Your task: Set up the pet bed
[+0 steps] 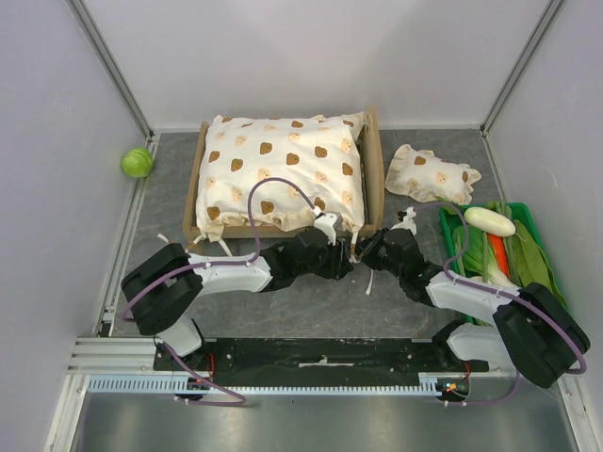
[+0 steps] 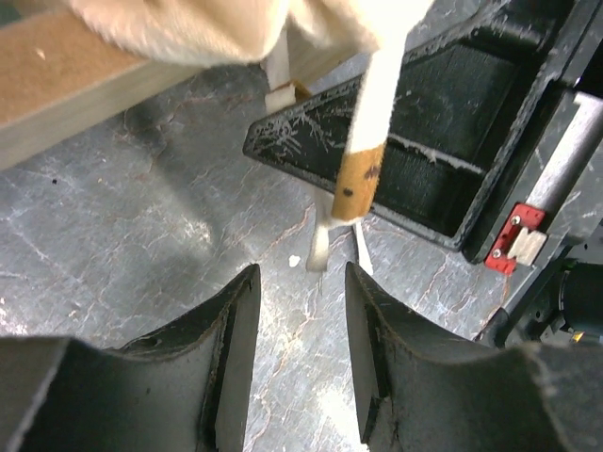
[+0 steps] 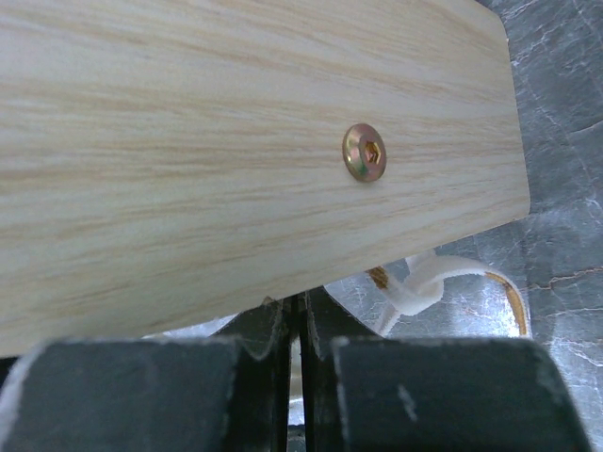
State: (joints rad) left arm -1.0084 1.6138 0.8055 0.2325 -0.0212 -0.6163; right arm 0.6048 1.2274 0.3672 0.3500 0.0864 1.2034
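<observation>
At the far left of the worktop (image 1: 311, 306), a green round fruit (image 1: 137, 162) is seen against the wall. The pet bed (image 1: 375, 165) is placed at the middle rear of the worktop, well apart from the fruit. It is filled by a cream bear-print cushion (image 1: 283, 174), and only its light-wood rails are visible around the edges.

The left gripper (image 1: 328, 226) is positioned at the near right corner of the bed. In the left wrist view its fingers (image 2: 236, 320) are held apart, with only the worktop seen between them. A cushion tie (image 2: 363, 141) hangs just ahead of them, its end clear of the worktop.

The right gripper (image 1: 407, 222) is found just beside the same corner. Its fingers (image 3: 268, 330) are pressed together, close under a wooden bed panel fixed with a brass bolt (image 3: 364, 153).

Further right, a small frilled pillow (image 1: 431, 172) lies on the worktop, near a green tray (image 1: 541, 218) of vegetables.
</observation>
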